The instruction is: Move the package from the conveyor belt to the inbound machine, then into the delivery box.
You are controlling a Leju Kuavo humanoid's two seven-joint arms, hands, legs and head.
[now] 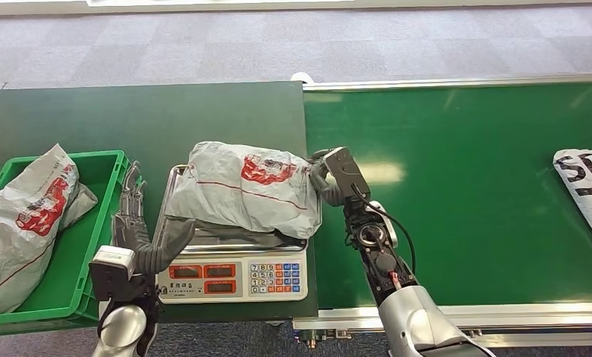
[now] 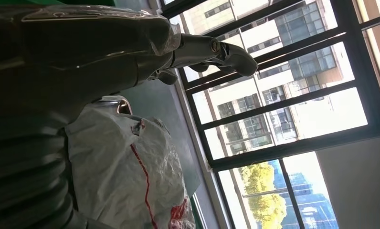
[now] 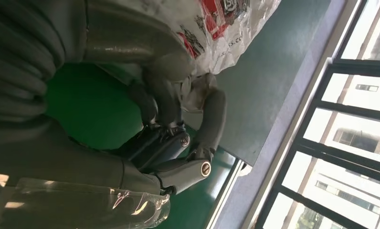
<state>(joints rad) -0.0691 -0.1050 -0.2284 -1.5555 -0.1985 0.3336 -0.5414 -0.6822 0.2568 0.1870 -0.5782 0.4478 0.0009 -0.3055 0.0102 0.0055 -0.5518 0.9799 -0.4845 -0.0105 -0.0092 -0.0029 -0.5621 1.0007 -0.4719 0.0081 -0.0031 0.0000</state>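
Package, a grey plastic mailer with a red printed logo, is seen lying on the steel pan of the inbound machine, a weighing scale with red displays and a keypad, set on the dark green table beside the conveyor belt. The right hand is stretched from the belt side to the package's right edge, where a fold of the plastic is pinched between thumb and curled fingers. The left hand is held between the scale and the delivery box, fingers extended and apart, with nothing gripped; its thumb is laid against the package's lower left corner. Small print beside the logo cannot be read. A second mailer is seen in the green box, and on a white parcel at the belt's far right the letters "SF" are printed.
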